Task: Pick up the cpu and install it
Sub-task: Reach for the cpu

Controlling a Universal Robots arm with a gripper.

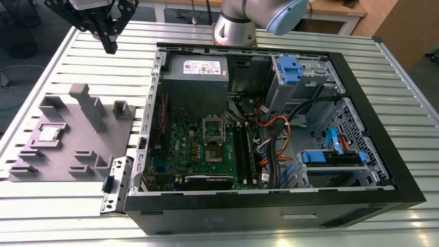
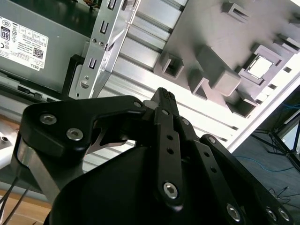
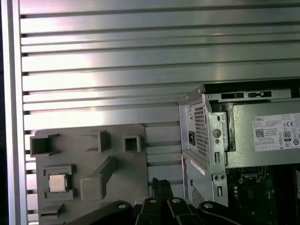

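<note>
Above the slatted surface (image 1: 89, 67) the fingers (image 1: 110, 45) hang pressed together, empty; well apart from them, the tray (image 1: 103, 140) cradles the cpu (image 1: 48, 134) square

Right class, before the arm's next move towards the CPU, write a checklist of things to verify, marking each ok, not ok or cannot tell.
1. The cpu lies flat in its pocket of the grey tray: ok.
2. The claw carries nothing: ok.
3. The claw is open for a grasp: not ok, it is shut.
4. The claw is above the cpu: not ok; it hangs over the table slats between the tray and the computer case.
5. The motherboard socket is unlatched and empty: cannot tell.
</note>
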